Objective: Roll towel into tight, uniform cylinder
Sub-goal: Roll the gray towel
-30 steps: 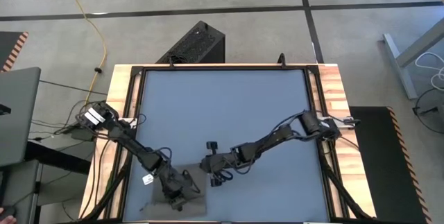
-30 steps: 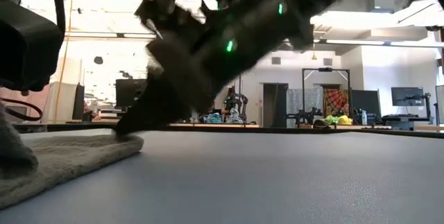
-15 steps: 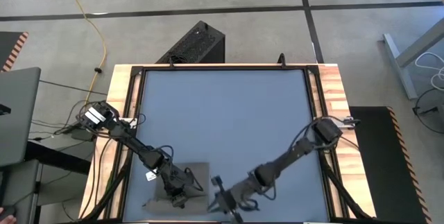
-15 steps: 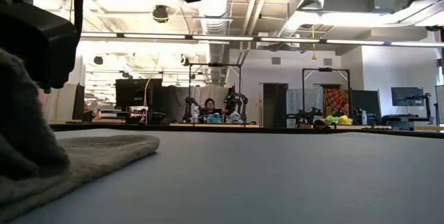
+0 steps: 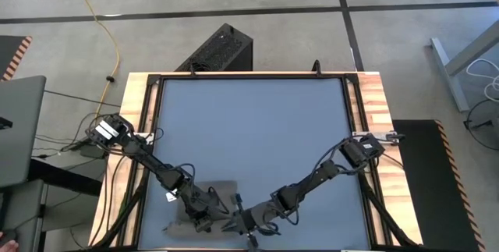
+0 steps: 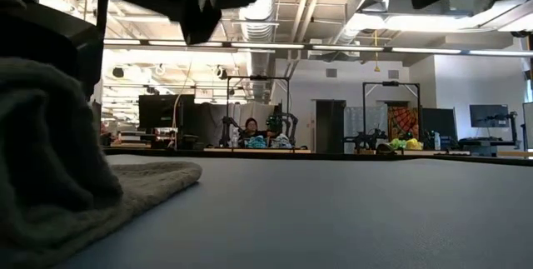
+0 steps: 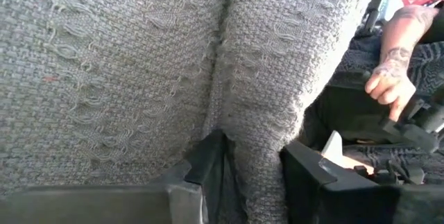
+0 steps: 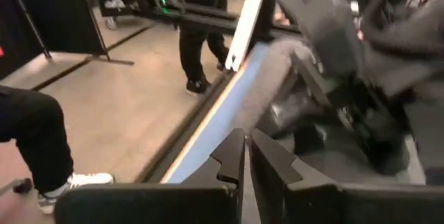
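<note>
The grey-brown towel [image 5: 222,193] lies bunched at the table's near left. In the low view it shows as a raised heap [image 6: 50,169] with a flat part [image 6: 158,176] spread toward the right. My left gripper [image 5: 204,221] is down in the towel, and a fold of cloth fills the gap between its fingers [image 7: 253,175]. My right gripper [image 5: 238,225] hovers by the towel's near right edge with its fingers shut [image 8: 247,158] and nothing between them. It points along the table's near edge toward the left arm [image 8: 347,44]. My left gripper pinches an upstanding fold of the towel [image 7: 258,141] between its two fingers [image 7: 208,160], slanting down into the cloth. The fold is several layers thick and runs on away from the fingers. The rest of the towel lies on the table around it.
The table's near edge [image 5: 312,246] runs close by both grippers. The blue surface [image 5: 257,127] stretches away to the far side and right. A person's hand [image 7: 388,78] shows past the towel in the left wrist view, and people's legs [image 8: 201,37] stand on the floor in the right wrist view.
My right gripper has left the towel's far right corner, swung to the table's near edge, then come left to the towel's near right edge. The towel's heap now stands higher in the low view.
</note>
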